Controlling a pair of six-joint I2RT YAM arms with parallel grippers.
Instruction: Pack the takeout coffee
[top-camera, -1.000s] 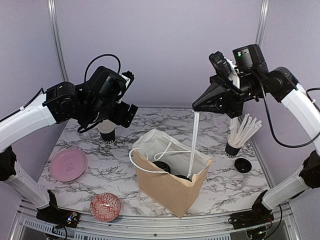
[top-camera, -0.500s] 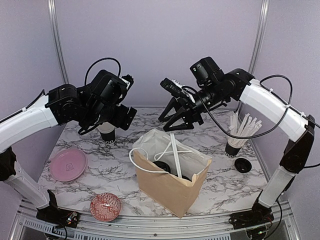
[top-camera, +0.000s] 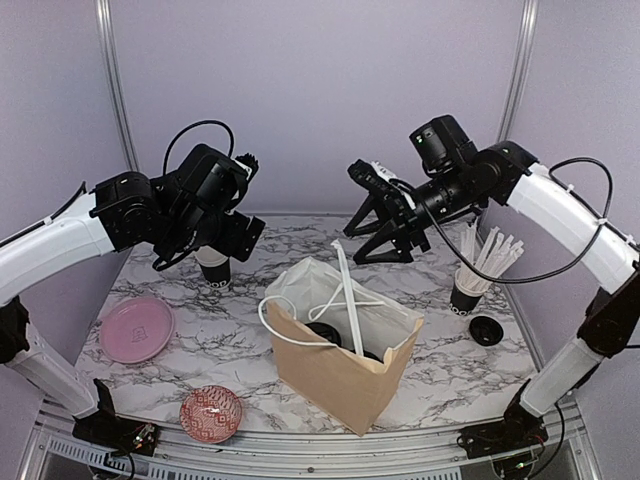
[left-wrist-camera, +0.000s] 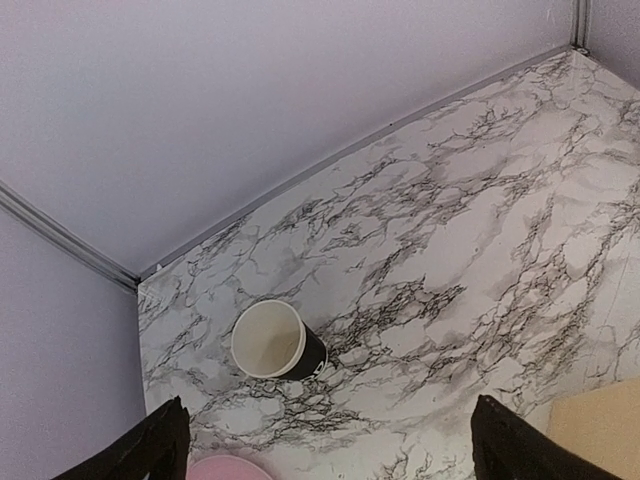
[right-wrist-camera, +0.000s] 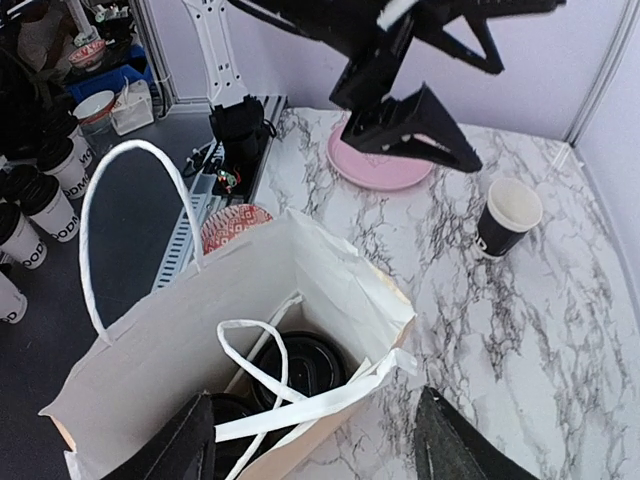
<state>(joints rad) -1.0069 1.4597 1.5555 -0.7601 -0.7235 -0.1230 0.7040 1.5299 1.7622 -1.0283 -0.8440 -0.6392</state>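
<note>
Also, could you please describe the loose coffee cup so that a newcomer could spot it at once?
Start at the brown bag in the middle of the marble table. Look to its far left, toward the back wall, beyond the pink plate: a small black cup stands there. Unlike the straw cup on the right, it shows an empty white inside.

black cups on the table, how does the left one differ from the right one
The left cup is empty; the right cup holds white straws. A black lid lies beside the right cup, none beside the left cup. Both are black and upright.
</note>
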